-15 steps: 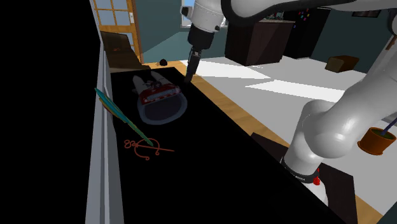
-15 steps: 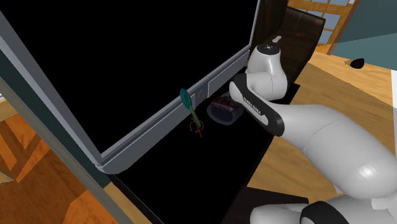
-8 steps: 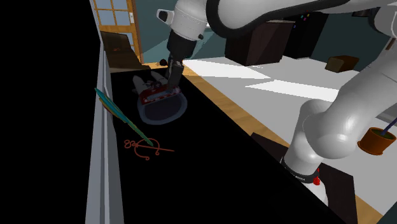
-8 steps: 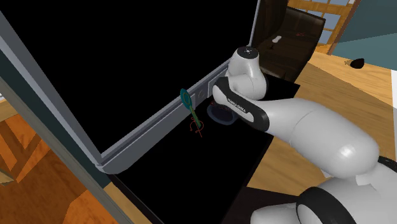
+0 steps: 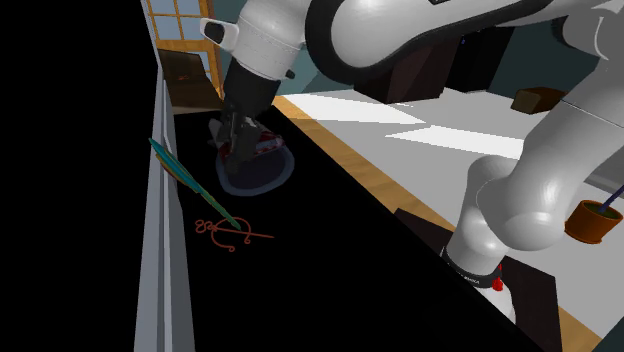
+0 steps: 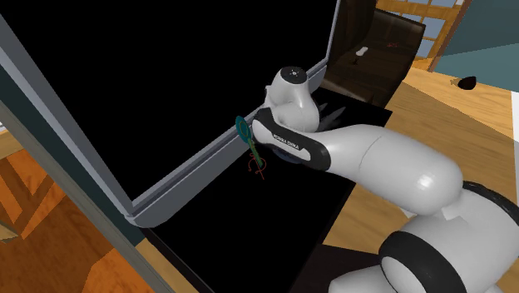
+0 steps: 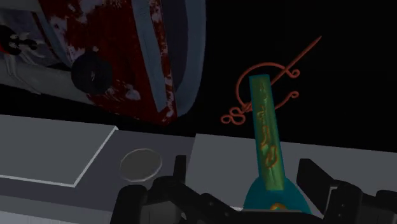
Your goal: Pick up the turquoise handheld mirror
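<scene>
Turquoise handheld mirror (image 5: 190, 183): lies at the left side of the black surface (image 5: 330, 260). Its head leans up on the grey ledge (image 5: 160, 260) that runs along that left edge. Its handle slants down to the near right.
Mirror's handle end: reaches the red wire ornament (image 5: 230, 232) on the black surface and overlaps its loops in the wrist view.
Mirror in the second exterior view (image 6: 244, 131): the head stands against the ledge, just left of the arm's wrist. The handle points down to the red ornament (image 6: 259, 169).
Gripper (image 7: 243, 168): the two black fingers stand well apart and clasp nothing. The mirror's rounded head (image 7: 273, 197) shows between them, nearer one finger than the other. I cannot tell whether either finger touches it.
Gripper's place in the shoulder view (image 5: 232, 150): low over the far part of the black surface, at the left rim of the grey oval object, to the right of the mirror.
Grey oval object with a red top (image 5: 258, 165): sits on the black surface right of the mirror and far of the red ornament, partly covered by the hand.
Ledge in the wrist view (image 7: 83, 153): grey panels with a flat round disc (image 7: 141, 164), lying under the fingers.
Arm (image 5: 430, 30): white, arching from the stand at the near right, up and over to the far left.
Surroundings: a wooden floor strip (image 5: 360, 160) along the right edge of the black surface, and a brown pot (image 5: 592, 220) at the far right.
</scene>
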### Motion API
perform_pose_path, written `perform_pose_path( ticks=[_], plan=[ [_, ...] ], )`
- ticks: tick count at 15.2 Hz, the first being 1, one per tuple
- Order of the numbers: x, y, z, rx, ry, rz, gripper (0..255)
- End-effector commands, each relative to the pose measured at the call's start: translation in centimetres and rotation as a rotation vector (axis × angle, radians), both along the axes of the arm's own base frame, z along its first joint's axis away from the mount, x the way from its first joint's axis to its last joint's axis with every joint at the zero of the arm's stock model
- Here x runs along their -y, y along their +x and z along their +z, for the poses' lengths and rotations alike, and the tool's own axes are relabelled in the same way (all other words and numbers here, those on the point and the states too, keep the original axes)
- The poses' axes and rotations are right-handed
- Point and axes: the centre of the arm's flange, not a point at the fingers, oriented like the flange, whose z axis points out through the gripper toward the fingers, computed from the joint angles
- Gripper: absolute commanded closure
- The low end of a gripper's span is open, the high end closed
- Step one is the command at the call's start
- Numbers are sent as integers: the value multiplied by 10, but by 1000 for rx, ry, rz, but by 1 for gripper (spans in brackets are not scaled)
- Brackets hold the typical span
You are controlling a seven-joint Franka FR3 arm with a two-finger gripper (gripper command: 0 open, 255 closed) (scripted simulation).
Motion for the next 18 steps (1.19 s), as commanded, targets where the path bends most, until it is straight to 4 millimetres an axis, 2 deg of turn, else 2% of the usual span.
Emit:
perform_pose_path(
  ticks=[1,3,10,13,14,18],
  plan=[
    [-20,-5,-3,15,9,61,0],
    [-41,-12,-5,30,18,120,0],
    [-41,-12,-42,30,18,120,0],
    [-41,-12,-45,30,18,120,0],
    [-41,-12,-45,30,18,120,255],
    [-41,-12,-45,30,18,120,255]
  ],
)
